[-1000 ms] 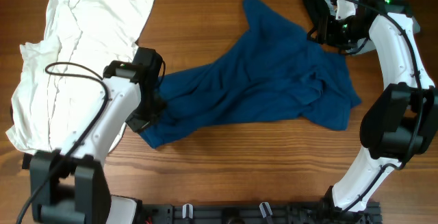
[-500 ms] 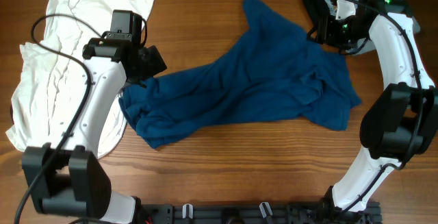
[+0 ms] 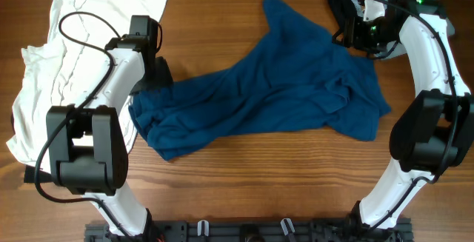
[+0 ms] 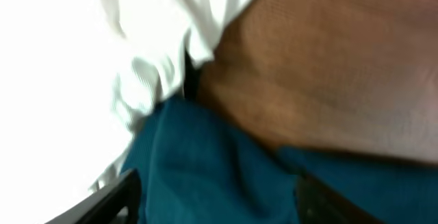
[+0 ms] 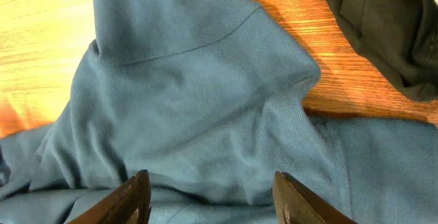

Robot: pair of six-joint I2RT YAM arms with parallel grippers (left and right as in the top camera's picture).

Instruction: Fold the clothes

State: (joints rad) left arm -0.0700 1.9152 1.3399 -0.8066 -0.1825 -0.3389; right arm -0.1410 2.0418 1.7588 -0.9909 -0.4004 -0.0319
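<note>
Right tool (image 5: pixel 212 184) spread wide over teal T-shirt (image 5: pixel 191 101), empty, left tool (image 4: pixel 217 191) also spread, its view blurred, black garment (image 5: pixel 383 25) cut off

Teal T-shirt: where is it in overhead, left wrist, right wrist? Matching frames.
Overhead: teal T-shirt crumpled across the middle of the wooden table.
Left wrist: teal T-shirt in the lower half, white shirt upper left.
Right wrist: teal T-shirt fills most of the frame.
Shared landmark: bare wooden table bordering the shirt in all three.
</note>
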